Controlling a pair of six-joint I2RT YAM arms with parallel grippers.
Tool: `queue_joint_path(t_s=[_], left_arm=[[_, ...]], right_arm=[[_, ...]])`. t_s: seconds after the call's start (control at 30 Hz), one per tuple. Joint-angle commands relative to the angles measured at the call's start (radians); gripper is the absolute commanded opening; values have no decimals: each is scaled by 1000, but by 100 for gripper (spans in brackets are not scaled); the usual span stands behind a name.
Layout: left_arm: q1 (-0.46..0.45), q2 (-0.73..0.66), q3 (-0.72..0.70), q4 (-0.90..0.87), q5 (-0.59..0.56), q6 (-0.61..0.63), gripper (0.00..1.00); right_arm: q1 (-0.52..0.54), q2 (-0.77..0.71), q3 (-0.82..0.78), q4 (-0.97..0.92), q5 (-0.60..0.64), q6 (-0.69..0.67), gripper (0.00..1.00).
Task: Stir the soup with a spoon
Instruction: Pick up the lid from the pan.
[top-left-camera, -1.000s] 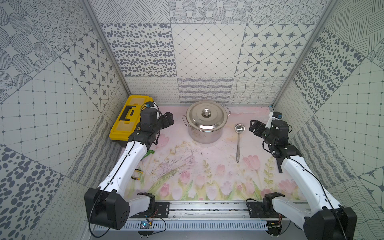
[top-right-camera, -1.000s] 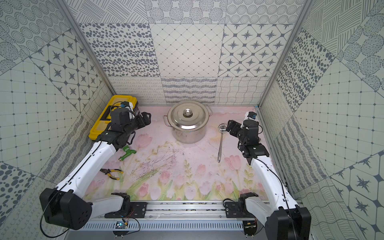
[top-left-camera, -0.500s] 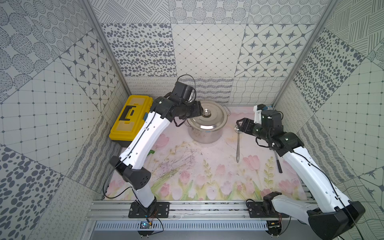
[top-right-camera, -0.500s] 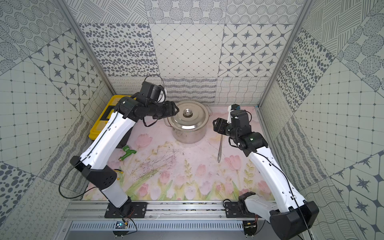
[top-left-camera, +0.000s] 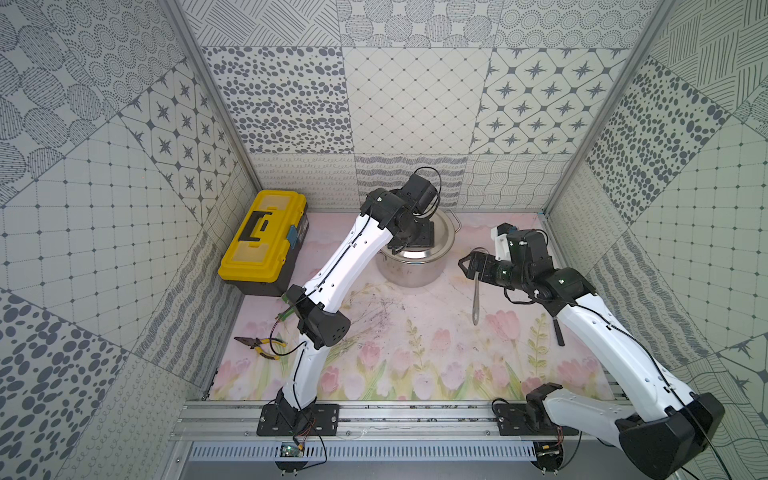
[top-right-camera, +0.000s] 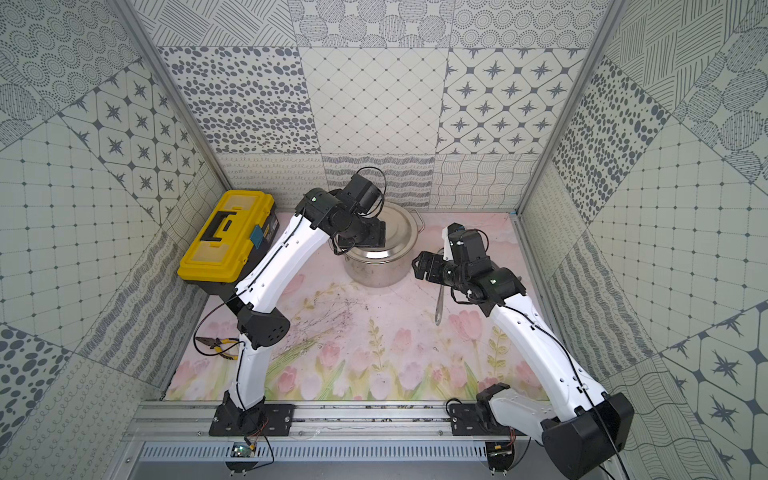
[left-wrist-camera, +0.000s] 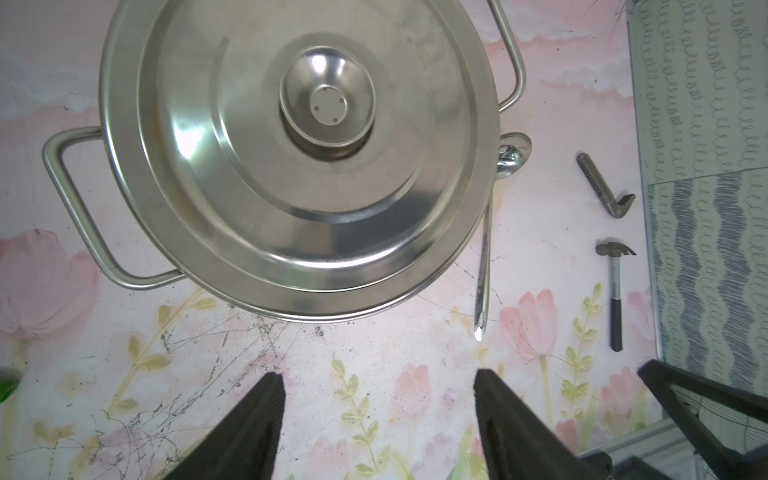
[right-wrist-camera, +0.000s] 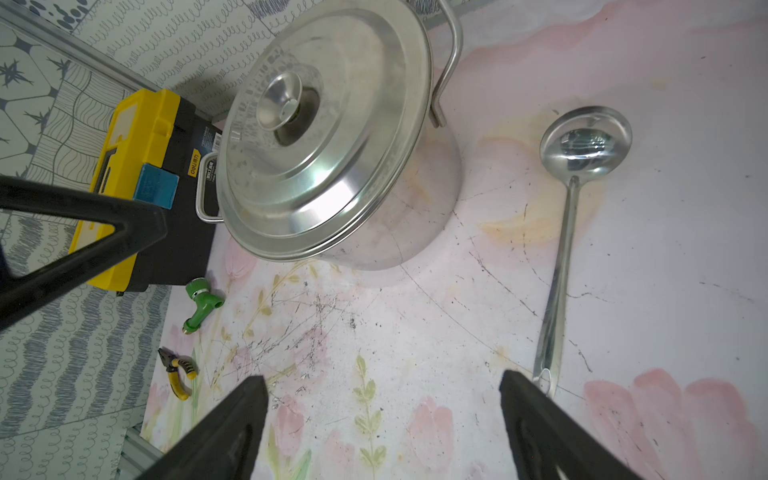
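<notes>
Spoon (right-wrist-camera: 559, 270) lies flat on the pink tabletop (right-wrist-camera: 415, 332), just right of the pot (right-wrist-camera: 399, 237), with its bowl far and its handle pointing near. Lid (left-wrist-camera: 291, 187) sits on the pot. Left end effector (left-wrist-camera: 376, 376) hangs over the lid, wide open, holding nothing. Right end effector (right-wrist-camera: 382, 378) hangs above the spoon, wide open and empty

- The pot (top-left-camera: 415, 270) stands on the tabletop (top-left-camera: 415, 353) directly under the left gripper (left-wrist-camera: 378, 374), with the lid (left-wrist-camera: 291, 166) on it.
- The spoon (top-left-camera: 476, 299) lies on the tabletop under the right gripper (top-left-camera: 467, 266), between the pot and the hammer (top-left-camera: 557, 332).
- The hammer lies right of the right gripper, nearer the robot's base.
- The toolbox (top-left-camera: 262, 241) sits well left of the left gripper.
- The pliers (top-left-camera: 259, 345) also lie left of it, nearer the base.
</notes>
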Motion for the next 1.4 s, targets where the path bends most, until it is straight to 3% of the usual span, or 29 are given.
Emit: queue_joint_path(t_s=[0.0, 0.07, 0.3, 0.73, 1.1, 1.37], left_arm=[[-6, 29, -15, 65, -126, 59, 82], [-6, 45, -19, 109, -145, 87, 87], [-5, 100, -22, 224, -198, 145, 82], [2, 141, -61, 377, -306, 195, 84], [45, 170, -59, 425, -308, 164, 81], [78, 188, -58, 449, -243, 155, 81]], right_arm=[[5, -50, -23, 17, -25, 10, 96], [6, -68, -36, 16, -26, 12, 97], [5, -112, -75, 16, -20, 41, 97], [7, -114, -101, 17, -39, 66, 97], [7, -108, -97, 20, -55, 73, 97], [8, -110, -99, 20, -39, 76, 97]])
